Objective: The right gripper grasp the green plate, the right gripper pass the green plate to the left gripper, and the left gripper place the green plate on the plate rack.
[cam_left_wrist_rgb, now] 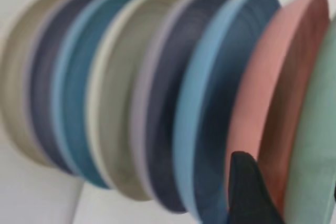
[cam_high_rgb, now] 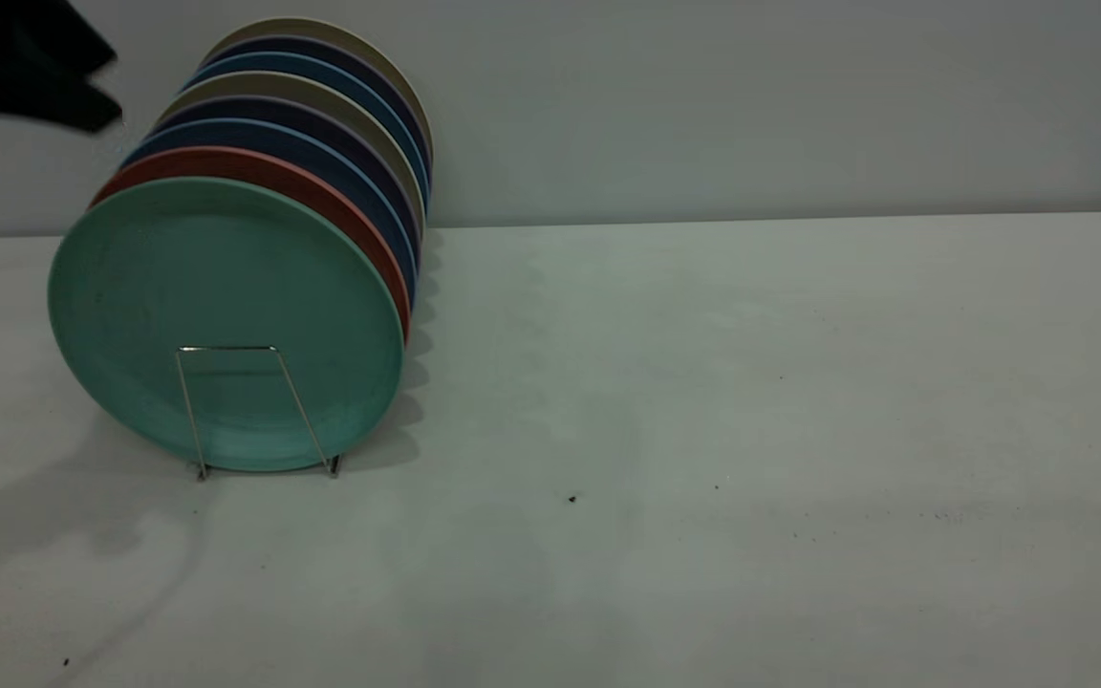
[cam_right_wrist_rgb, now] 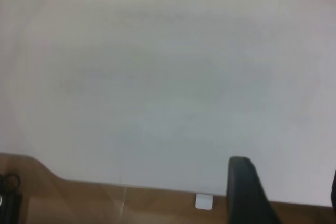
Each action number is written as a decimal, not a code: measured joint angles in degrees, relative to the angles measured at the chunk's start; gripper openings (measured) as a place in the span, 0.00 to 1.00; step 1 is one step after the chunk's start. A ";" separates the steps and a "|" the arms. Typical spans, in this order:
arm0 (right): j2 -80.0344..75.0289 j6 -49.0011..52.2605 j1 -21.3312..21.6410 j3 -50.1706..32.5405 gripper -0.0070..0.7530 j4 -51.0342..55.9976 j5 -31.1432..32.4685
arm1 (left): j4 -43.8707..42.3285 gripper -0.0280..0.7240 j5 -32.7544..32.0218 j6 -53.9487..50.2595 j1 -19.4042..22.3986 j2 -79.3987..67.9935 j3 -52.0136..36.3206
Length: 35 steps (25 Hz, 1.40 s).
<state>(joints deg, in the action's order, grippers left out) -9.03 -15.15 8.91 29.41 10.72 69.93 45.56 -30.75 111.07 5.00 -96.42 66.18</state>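
**Green plate stood at the front of the rack, left arm up and clear**

The white table (cam_high_rgb: 751, 401) filled the scene, stretching wide beneath and well off to the side of the left gripper (cam_high_rgb: 82, 100). Below and just beside that gripper stood the row of upright plates, all leaning together on edge. At the front was the green plate (cam_high_rgb: 226, 315), seated upright in the plate rack (cam_high_rgb: 254, 411), its face turned outward behind the front wire loop. Touching it from behind came the salmon-pink plate (cam_high_rgb: 321, 196), then a blue plate (cam_high_rgb: 264, 139), then more dark blue and beige ones further back.

The left gripper hung high at the upper corner of the exterior view, above the plate rims and apart from them, touching nothing. Its wrist camera looked along the plate edges, one black fingertip (cam_left_wrist_rgb: 249, 192) showing in front of the pink plate's rim; the other was barely in shot, so whether it was spread or closed could not be told.

The right gripper (cam_right_wrist_rgb: 286, 195) sat out of the exterior view; its wrist camera saw bare table and the table's edge, with two dark fingers apart and nothing between them — released.
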 joint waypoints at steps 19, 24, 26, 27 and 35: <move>0.00 6.02 -6.30 -2.28 0.54 -4.67 -4.61 | -26.33 0.61 -24.09 -69.44 0.00 33.91 0.00; 0.82 6.22 -9.07 -2.31 0.54 -4.88 -4.67 | -35.34 0.61 -36.12 -87.04 0.00 38.78 -0.09; 1.78 6.51 -10.20 -2.33 0.54 -5.08 -4.67 | -38.40 0.61 -36.12 -92.16 0.00 39.93 -0.09; 2.31 6.75 -10.82 -2.33 0.54 -5.27 -4.67 | -39.18 0.61 -36.12 -94.81 0.00 40.61 -0.21; 7.28 7.81 -13.02 -2.33 0.54 -6.28 -4.67 | -40.89 0.61 -36.12 -101.73 0.00 51.68 -15.10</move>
<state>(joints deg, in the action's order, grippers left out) -1.76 -7.34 -4.11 27.08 4.44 65.26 4.67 -66.87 9.34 5.00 -44.74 51.08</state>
